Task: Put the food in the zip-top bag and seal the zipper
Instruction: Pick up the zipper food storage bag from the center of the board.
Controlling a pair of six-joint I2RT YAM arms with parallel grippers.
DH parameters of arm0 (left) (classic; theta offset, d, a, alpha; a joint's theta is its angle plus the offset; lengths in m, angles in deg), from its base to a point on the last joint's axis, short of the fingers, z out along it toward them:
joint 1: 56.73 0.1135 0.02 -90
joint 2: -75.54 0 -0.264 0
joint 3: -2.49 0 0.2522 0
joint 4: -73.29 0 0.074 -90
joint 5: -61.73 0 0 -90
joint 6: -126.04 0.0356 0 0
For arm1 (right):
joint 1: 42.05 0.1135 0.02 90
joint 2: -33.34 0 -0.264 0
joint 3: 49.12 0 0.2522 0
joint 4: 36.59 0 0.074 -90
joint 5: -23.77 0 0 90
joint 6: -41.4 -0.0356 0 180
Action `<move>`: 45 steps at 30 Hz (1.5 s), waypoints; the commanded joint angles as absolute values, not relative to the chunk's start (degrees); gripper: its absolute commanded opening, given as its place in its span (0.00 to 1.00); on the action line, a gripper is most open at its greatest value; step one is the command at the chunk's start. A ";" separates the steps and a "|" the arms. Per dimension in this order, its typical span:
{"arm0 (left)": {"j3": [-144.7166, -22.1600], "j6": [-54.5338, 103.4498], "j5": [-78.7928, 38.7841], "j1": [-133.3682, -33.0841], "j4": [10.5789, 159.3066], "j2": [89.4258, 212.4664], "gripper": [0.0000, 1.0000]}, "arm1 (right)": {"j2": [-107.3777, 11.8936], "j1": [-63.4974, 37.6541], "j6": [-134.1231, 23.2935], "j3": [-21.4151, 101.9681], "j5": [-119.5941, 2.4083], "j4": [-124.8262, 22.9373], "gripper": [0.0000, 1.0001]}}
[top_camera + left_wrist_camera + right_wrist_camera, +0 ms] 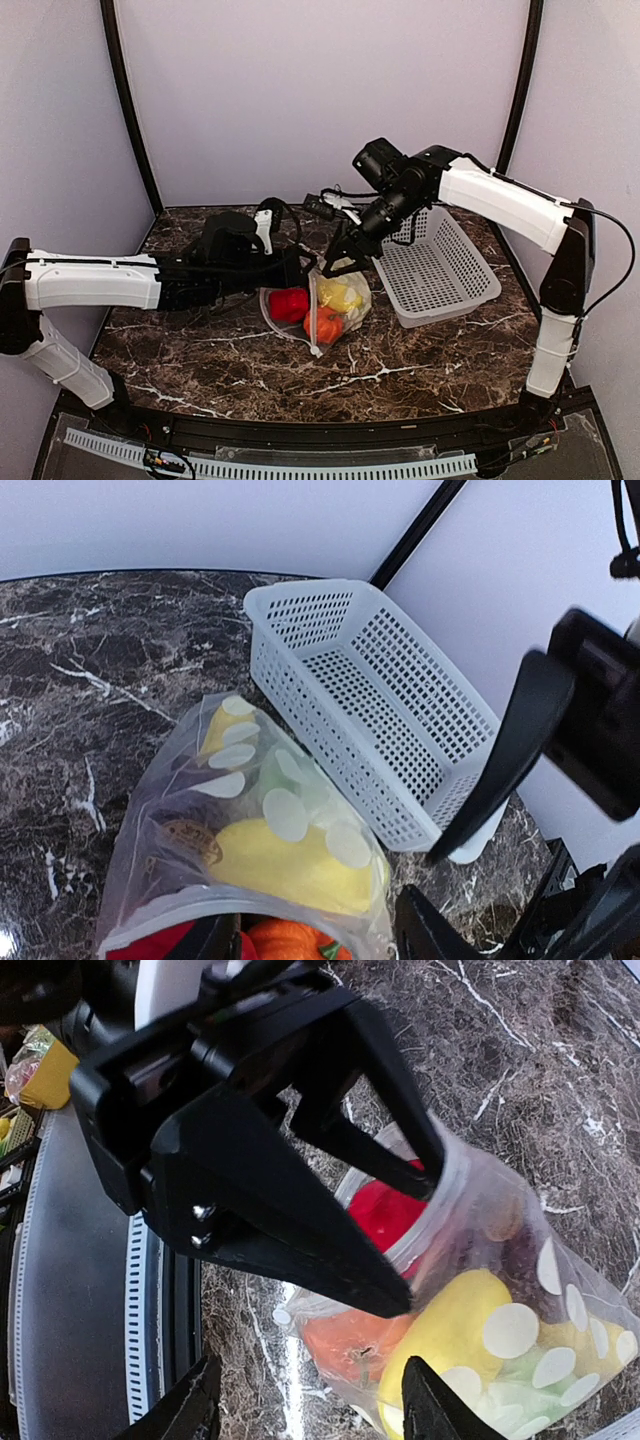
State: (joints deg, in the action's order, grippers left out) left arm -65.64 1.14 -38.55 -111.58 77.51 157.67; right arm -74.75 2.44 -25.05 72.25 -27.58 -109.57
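The clear dotted zip-top bag (335, 300) lies at the table's middle, its mouth toward the left arm. Inside it show a red pepper (288, 303), an orange-red round food (325, 323) and a yellow oblong (340, 293). The whitish zipper (313, 325) runs along the mouth. My left gripper (303, 270) is open, its fingers spread either side of the mouth rim (190, 912). In the left wrist view the yellow food (290, 865) fills only part of the bag. My right gripper (342, 262) is open and empty just above the bag (500, 1290). The left gripper's fingers (300, 1230) show in the right wrist view.
A white mesh basket (437, 268) stands right of the bag, with nothing showing in it, and it also shows in the left wrist view (370, 710). Dark marble table (200, 340). Black frame posts and pale walls close the back and sides.
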 commanded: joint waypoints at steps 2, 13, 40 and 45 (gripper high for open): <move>-71.12 3.33 -33.13 -109.13 79.19 161.76 0.51 | -74.19 2.65 -26.75 69.94 -31.28 -106.81 0.61; -69.85 3.03 -31.25 -108.28 76.92 160.94 0.50 | -72.82 5.68 -31.77 65.18 -39.14 -99.67 0.67; -69.52 -3.91 -24.73 -103.95 69.62 162.63 0.48 | -70.64 6.30 -38.19 53.09 -42.08 -82.52 0.34; -70.47 -3.42 -24.27 -103.77 69.91 163.26 0.47 | -71.07 6.14 -38.23 53.41 -41.41 -82.66 0.09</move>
